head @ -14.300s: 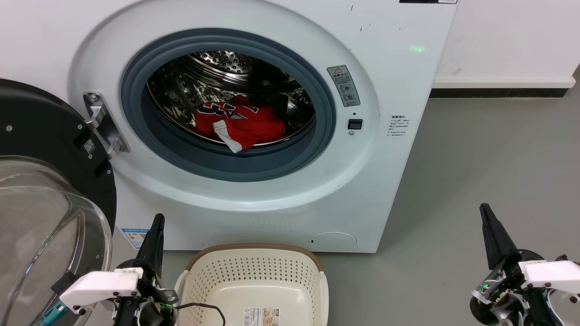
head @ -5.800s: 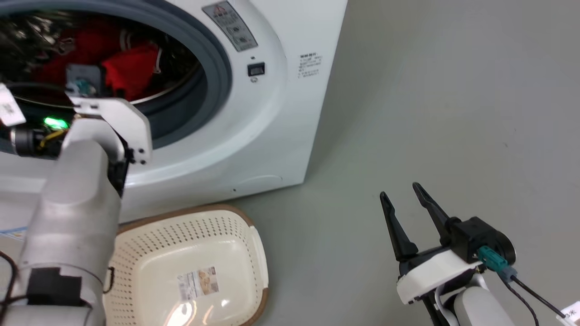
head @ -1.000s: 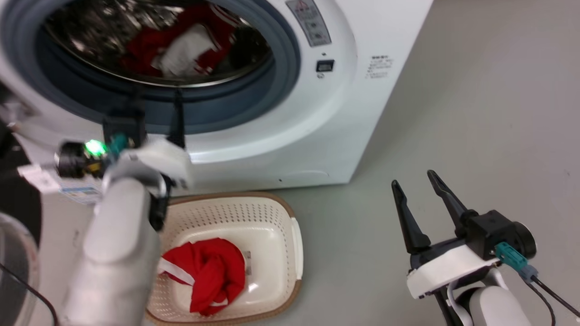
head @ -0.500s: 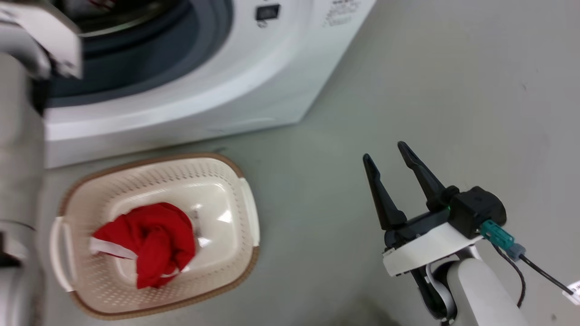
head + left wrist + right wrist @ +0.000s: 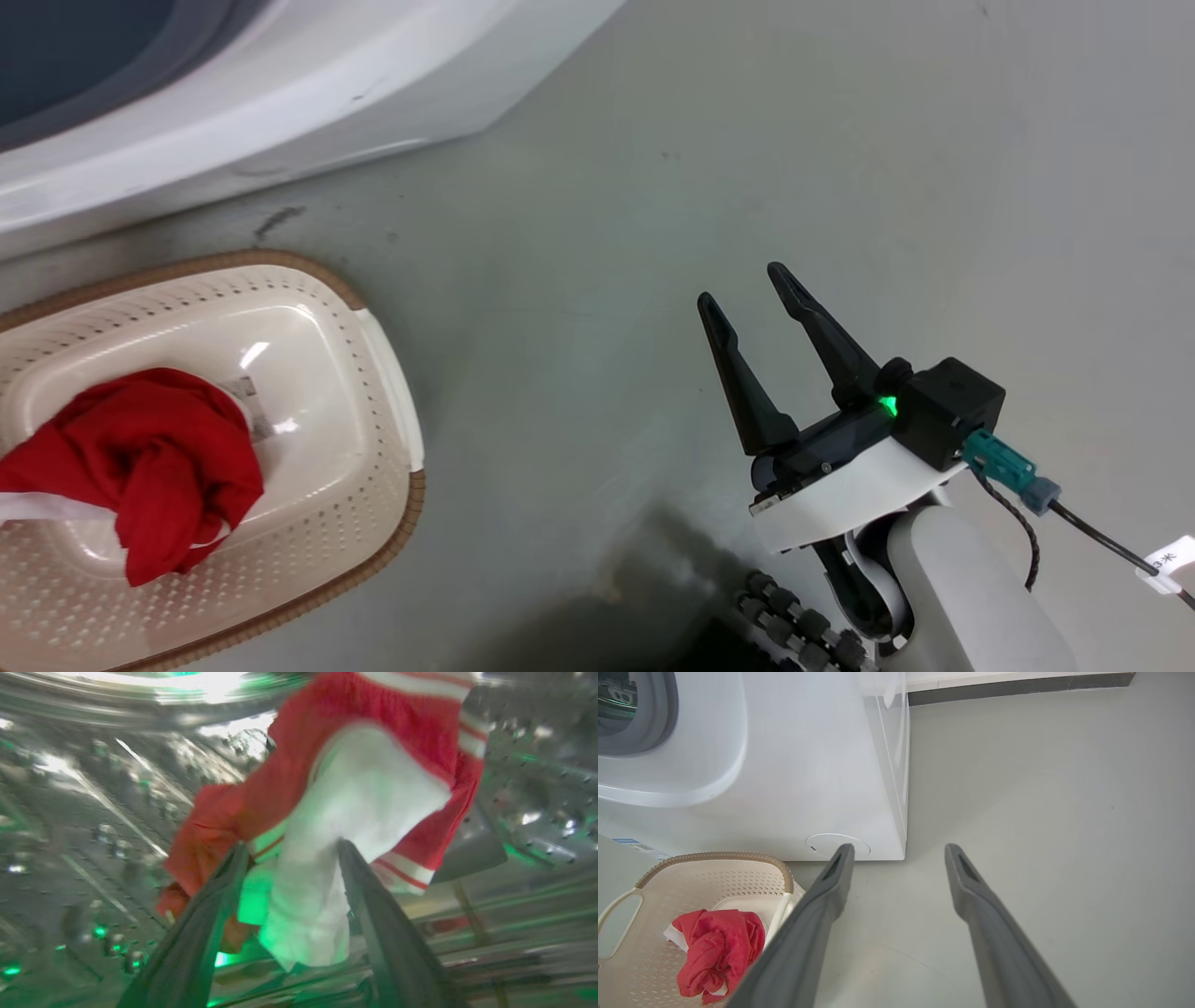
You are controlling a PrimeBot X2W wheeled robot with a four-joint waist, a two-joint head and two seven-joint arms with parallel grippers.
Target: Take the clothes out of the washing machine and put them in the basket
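Observation:
Inside the washing machine's steel drum (image 5: 93, 812) lies one of the clothes, a red garment (image 5: 373, 742) with white trim and a white inner part. My left gripper (image 5: 292, 856) is open, its two fingers on either side of the white cloth. The other red garment (image 5: 140, 457) is bunched in the cream basket (image 5: 280, 257), which stands on the floor in front of the washing machine (image 5: 280, 84). My right gripper (image 5: 739, 284) hangs open and holds nothing, over bare floor to the right of the basket. The right wrist view has this gripper (image 5: 900, 848), the basket (image 5: 714, 856), its garment (image 5: 719, 942) and the machine's front (image 5: 808, 765).
Grey floor (image 5: 840, 140) stretches to the right of the machine and basket. A dark skirting strip (image 5: 1017, 688) runs along the wall behind. A cable (image 5: 1083, 537) trails from my right wrist, and a dark part of my base (image 5: 794, 625) sits at the bottom edge.
The head camera has swung down and right, so the drum and my left arm have left its picture. A red garment is now in the basket, and my right gripper has opened.

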